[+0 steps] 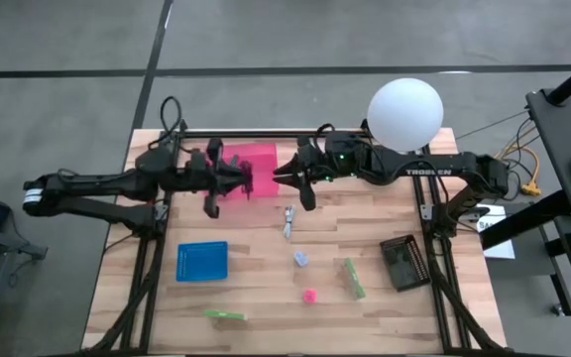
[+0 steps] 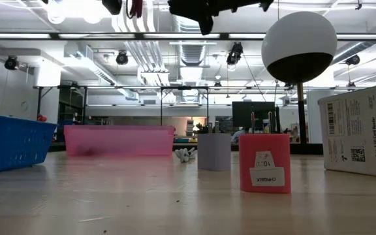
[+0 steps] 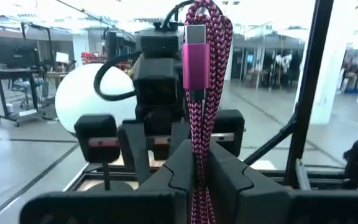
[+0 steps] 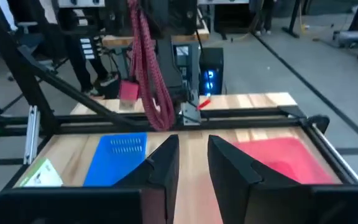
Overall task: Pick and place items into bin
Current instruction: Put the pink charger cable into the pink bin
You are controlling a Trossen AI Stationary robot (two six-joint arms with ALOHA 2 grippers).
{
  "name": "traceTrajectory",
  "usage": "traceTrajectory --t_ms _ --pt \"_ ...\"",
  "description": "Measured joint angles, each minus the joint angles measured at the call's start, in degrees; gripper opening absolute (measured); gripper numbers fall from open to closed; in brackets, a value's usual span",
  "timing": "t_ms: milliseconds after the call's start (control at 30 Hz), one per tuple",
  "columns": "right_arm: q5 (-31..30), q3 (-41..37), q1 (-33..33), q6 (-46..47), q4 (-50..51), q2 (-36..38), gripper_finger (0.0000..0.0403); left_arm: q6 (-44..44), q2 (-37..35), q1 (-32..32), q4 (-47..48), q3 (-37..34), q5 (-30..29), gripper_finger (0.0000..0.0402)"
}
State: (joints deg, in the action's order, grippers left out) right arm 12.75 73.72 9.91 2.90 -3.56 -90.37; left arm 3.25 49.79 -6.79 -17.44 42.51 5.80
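My left gripper hovers high over the pink bin's left part, shut on a magenta braided cable with a pink plug. The nearly shut right gripper faces it across the bin and touches nothing. Lying on the table are a bundled white cable, a lavender block, a pink block, a green stick and a second green piece. My left gripper pinches the bundled cable between its two fingers, with several strands side by side. The fingers point level toward the table's right. The bundle is lifted clear of the table. In the right wrist view its loop and plug hang free.
A blue bin sits left of centre, and a black box sits at the right. The white globe lamp stands at the far edge, above the right arm. The table frame's rails run along both sides.
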Motion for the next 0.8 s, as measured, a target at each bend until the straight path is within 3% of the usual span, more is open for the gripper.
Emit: traceTrajectory --t_ms 167,300,567,800 --pt "-0.21 0.03 -0.37 0.45 -2.36 -0.49 0.0086 0.94 -2.27 0.00 -8.16 -3.96 -0.10 0.0013" --pt "-0.26 -0.01 -0.79 1.09 -2.36 -1.43 0.0125 0.98 -2.22 0.00 -14.31 -6.56 -0.11 0.0013" --pt "-0.76 -0.01 -0.94 3.74 -3.60 -2.71 0.0215 1.59 0.20 0.00 -14.96 -6.26 -0.07 0.0013" --pt "0.53 -0.01 -1.16 5.24 -7.59 -2.82 0.0249 2.51 1.99 0.00 -17.37 -6.06 0.05 0.0013"
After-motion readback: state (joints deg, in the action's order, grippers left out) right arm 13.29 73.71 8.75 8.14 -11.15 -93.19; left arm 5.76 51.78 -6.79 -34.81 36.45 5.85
